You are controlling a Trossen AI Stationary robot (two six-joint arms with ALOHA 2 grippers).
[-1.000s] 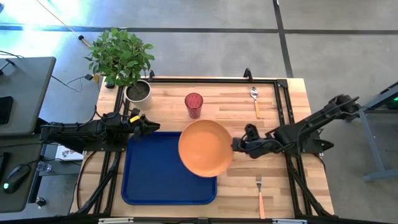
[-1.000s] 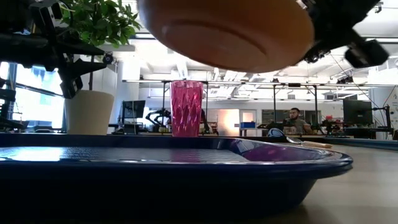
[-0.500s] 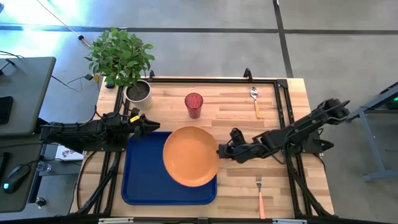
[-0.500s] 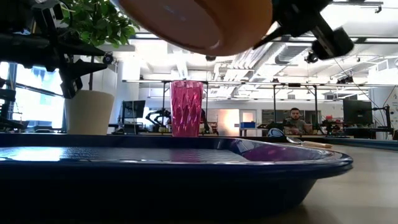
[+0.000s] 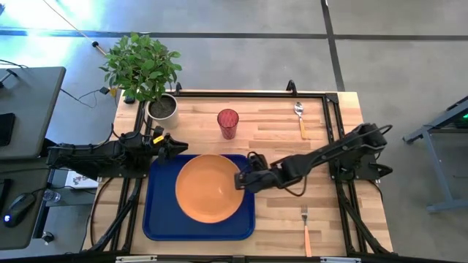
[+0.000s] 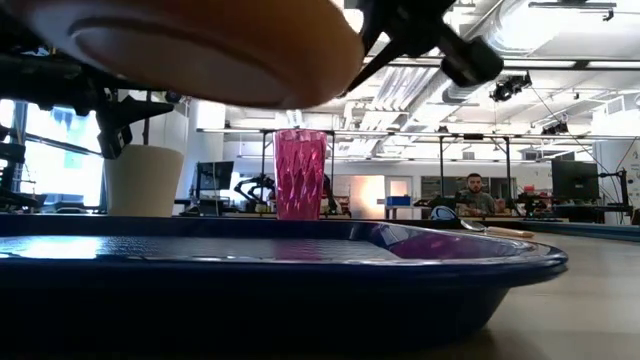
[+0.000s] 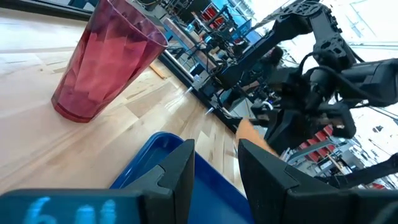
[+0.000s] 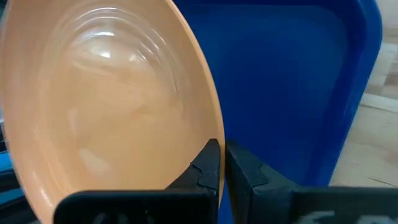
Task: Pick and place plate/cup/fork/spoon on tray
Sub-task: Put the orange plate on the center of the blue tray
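Waiting at the tray's far left corner, the left gripper (image 5: 170, 147) hovers with its jaws parted and nothing between them, the rest of that arm stretched off the table's left side. The tray (image 5: 162, 219) itself carries nothing yet. Directly above its middle hangs the plate (image 5: 208, 187), pinched at its right rim by the right gripper (image 5: 241, 180), whose jaws are clamped tight on the edge; the low view shows the plate clear of the tray floor, so the first placement looks close but unfinished. Beyond the tray, toward the table's far edge, the cup (image 5: 227, 123) stands upright on the wood. Farther right, the spoon (image 5: 300, 115) lies near the far edge and the fork (image 5: 306, 226) near the front edge, both untouched, leaving three items to go.
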